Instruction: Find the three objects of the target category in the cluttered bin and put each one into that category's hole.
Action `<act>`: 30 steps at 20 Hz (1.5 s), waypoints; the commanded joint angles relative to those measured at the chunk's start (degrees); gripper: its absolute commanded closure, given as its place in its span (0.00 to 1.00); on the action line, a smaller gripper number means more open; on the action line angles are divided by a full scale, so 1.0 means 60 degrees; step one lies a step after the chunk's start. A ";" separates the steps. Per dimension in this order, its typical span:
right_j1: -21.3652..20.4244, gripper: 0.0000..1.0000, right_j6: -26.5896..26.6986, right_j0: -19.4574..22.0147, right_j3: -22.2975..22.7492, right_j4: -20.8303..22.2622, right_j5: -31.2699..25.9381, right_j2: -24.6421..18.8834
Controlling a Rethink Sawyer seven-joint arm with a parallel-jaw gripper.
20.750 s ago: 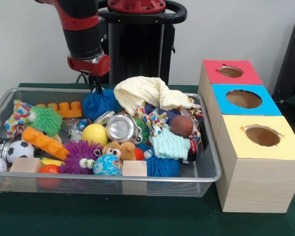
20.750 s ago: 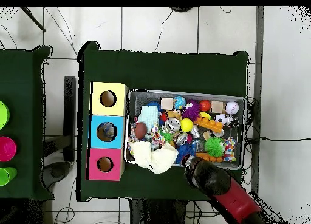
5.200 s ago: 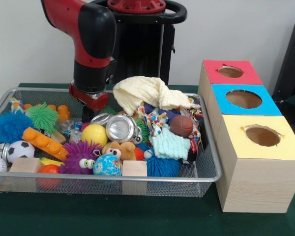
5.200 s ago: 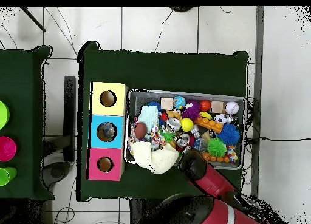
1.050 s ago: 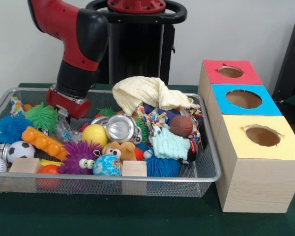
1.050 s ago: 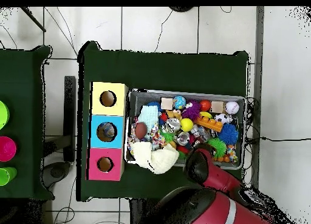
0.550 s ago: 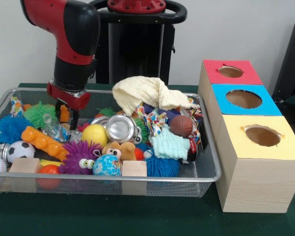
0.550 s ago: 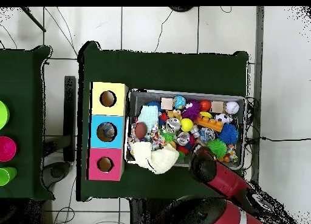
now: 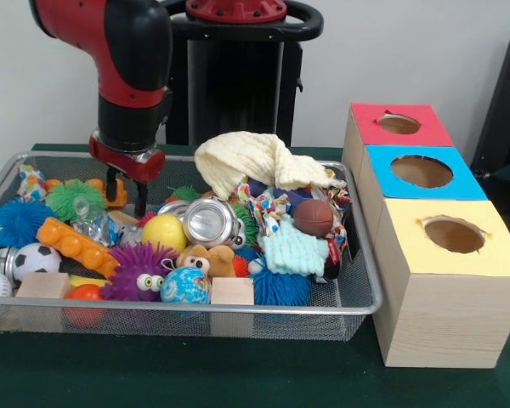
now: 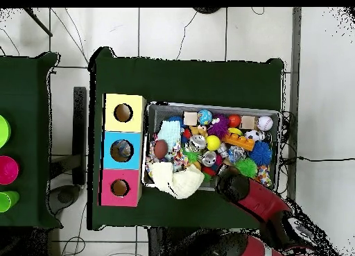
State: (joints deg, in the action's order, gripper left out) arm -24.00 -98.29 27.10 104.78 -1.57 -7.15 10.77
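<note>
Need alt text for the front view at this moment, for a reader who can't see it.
A red and black robot arm reaches down into a wire mesh bin crammed with toys, its gripper open and empty above the clutter. Beside the bin stands a wooden box with red, blue and yellow tops, each with a hole.

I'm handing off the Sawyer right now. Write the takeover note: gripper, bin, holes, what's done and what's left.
Gripper: open, empty, hanging just above the toys at the far left of the wire bin, beside the green spiky ball.
Bin: full; cream cloth heaped at the back, silver can mid-bin.
Holes: red box, blue box and yellow box stand beside the bin; something shows in the blue one.
Done: no drop visible.
Left: apparently all three picks.
</note>
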 commanded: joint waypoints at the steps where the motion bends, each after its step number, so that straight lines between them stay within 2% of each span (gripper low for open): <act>1: -0.0856 0.00 -0.1127 0.0049 0.0013 -0.0197 -0.1507 -0.0513; 6: -0.1519 0.00 -0.1089 -0.0149 0.0072 -0.0113 -0.1920 -0.0385; 12: -0.1525 0.00 -0.1088 -0.0101 0.0196 0.0044 -0.1801 -0.0321; 15: -0.1476 0.00 -0.1183 0.0111 0.0214 0.0087 -0.1004 -0.0609; 17: -0.1386 0.00 -0.1414 0.0960 0.0595 0.0242 0.0595 -0.1722; 19: -0.1086 0.00 -0.1629 0.1896 0.0831 0.0746 0.2057 -0.2893; 21: -0.0774 0.00 -0.1784 0.2381 0.0773 0.1209 0.2911 -0.3486; 25: -0.0498 0.00 -0.2183 0.2656 0.0728 0.1633 0.3726 -0.3801; 30: -0.0266 0.00 -0.2152 0.2679 0.0601 0.1626 0.3980 -0.3782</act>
State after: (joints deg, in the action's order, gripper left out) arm -28.88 -98.29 43.06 106.36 5.60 15.65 -2.96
